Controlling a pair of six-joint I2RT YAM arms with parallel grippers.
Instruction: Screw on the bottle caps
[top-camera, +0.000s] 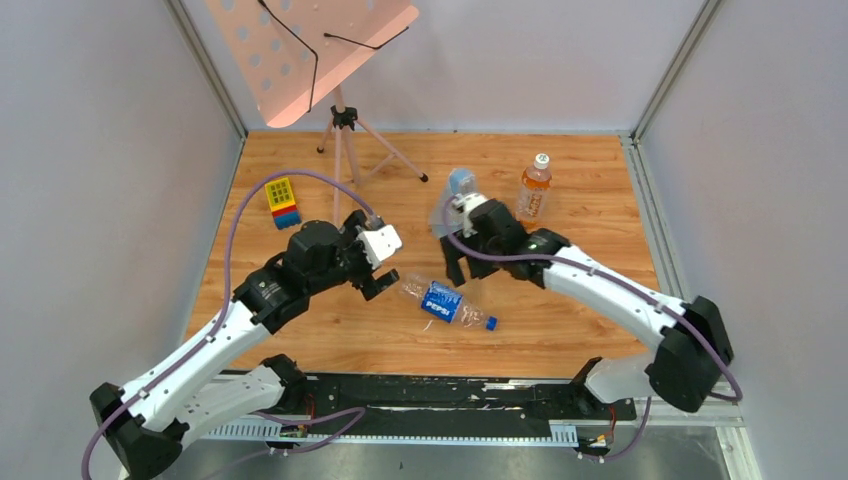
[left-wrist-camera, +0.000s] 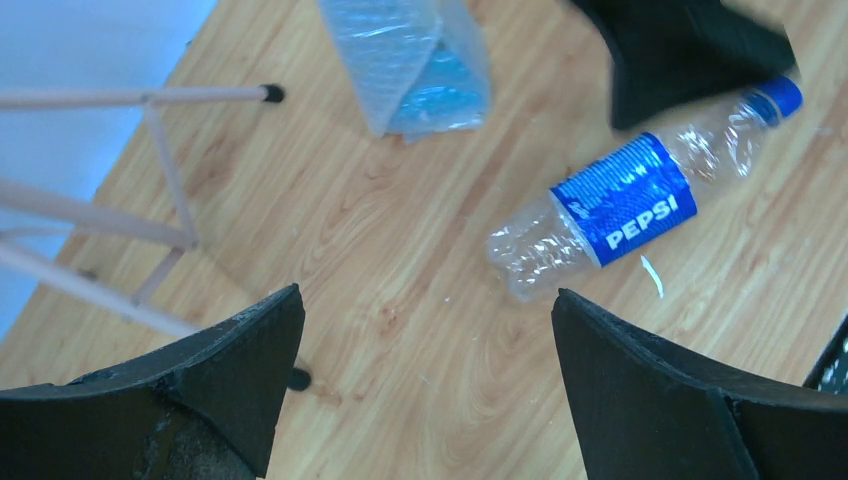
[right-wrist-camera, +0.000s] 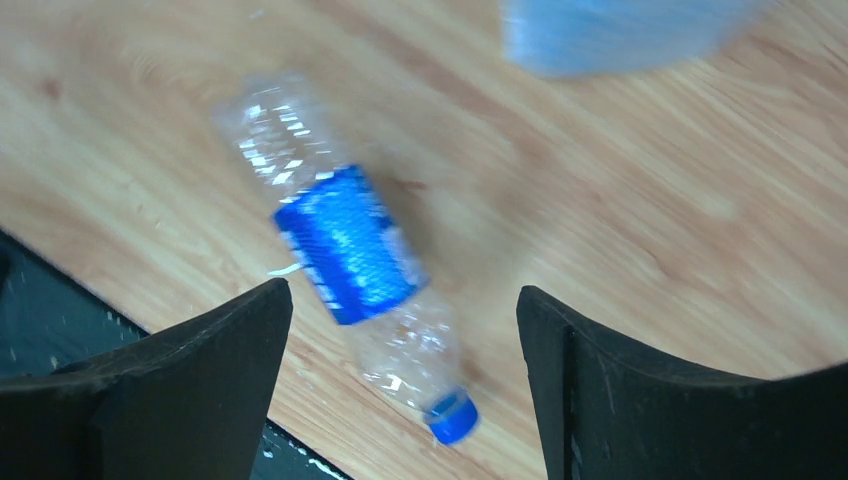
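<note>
The Pepsi bottle (top-camera: 441, 300) lies on its side on the wooden table with the blue cap (top-camera: 491, 323) on its neck. It also shows in the left wrist view (left-wrist-camera: 625, 200) and the right wrist view (right-wrist-camera: 345, 245), cap (right-wrist-camera: 452, 415) toward the bottom in the latter. The orange bottle (top-camera: 535, 192) stands upright at the back right with the white cap (top-camera: 541, 159) on top. My left gripper (top-camera: 378, 272) is open and empty just left of the Pepsi bottle's base. My right gripper (top-camera: 468, 268) is open and empty above the Pepsi bottle.
A bluish plastic bag (top-camera: 460, 185) lies behind the right gripper and shows in the left wrist view (left-wrist-camera: 420, 60). A pink music stand's tripod (top-camera: 345, 130) stands at the back left. A stack of coloured blocks (top-camera: 284, 202) sits to the left. Grey walls enclose the table.
</note>
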